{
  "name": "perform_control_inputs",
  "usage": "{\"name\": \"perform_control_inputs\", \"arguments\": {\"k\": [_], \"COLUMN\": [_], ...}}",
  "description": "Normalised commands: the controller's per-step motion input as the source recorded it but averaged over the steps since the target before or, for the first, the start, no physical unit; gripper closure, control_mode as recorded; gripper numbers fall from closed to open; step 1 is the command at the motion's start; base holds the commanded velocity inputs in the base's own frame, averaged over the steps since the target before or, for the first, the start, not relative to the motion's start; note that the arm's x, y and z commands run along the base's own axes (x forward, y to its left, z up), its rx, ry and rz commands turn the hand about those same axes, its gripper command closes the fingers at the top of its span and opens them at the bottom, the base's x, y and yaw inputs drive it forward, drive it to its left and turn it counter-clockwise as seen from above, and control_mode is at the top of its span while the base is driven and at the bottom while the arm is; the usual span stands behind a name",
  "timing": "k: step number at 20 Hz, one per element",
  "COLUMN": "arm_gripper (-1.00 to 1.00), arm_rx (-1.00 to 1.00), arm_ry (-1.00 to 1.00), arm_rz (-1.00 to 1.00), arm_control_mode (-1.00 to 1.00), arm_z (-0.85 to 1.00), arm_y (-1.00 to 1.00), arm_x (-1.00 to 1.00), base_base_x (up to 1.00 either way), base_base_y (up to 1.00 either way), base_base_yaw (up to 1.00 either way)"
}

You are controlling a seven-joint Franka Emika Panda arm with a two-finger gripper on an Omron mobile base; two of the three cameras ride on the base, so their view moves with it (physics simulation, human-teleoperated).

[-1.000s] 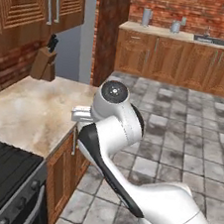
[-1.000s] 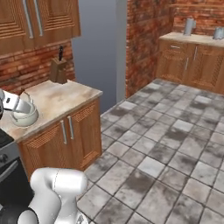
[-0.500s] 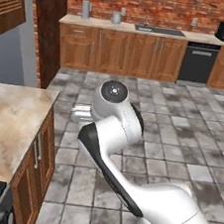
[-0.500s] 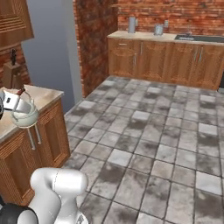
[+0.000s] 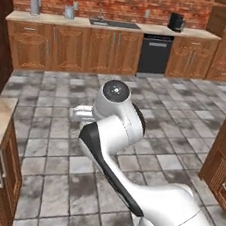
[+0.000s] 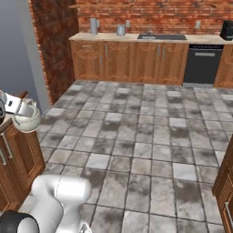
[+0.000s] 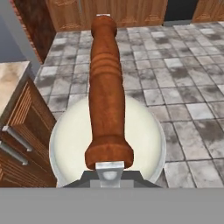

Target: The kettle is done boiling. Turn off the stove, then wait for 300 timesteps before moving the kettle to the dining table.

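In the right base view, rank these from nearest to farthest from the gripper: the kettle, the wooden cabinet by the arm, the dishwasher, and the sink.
1. The kettle: hanging directly under the gripper, at far left.
2. The wooden cabinet: just below the kettle, lower left.
3. The sink: on the far counter, centre right.
4. The dishwasher: under the far counter, farther right.

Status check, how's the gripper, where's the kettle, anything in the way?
Gripper shut on the kettle by its wooden handle. Kettle in the air beside a wooden cabinet, above tiled floor. Floor ahead open.
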Motion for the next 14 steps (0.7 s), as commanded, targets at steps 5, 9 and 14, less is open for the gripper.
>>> {"name": "perform_control_inputs", "arguments": {"k": [5, 9, 14], "arm_gripper": [1.0, 1.0, 1.0], "arm_rx": [0.0, 0.0, 0.0], "arm_ry": [0.0, 0.0, 0.0], "arm_rz": [0.0, 0.0, 0.0], "arm_control_mode": [1.0, 1.0, 1.0], "arm_z": [0.0, 0.0, 0.0], "arm_y": [0.0, 0.0, 0.0], "arm_x": [0.0, 0.0, 0.0], "base_base_x": [0.27, 0.45, 0.55], "base_base_y": [-0.34, -0.21, -0.16], "base_base_yaw": [-0.31, -0.28, -0.25]}}
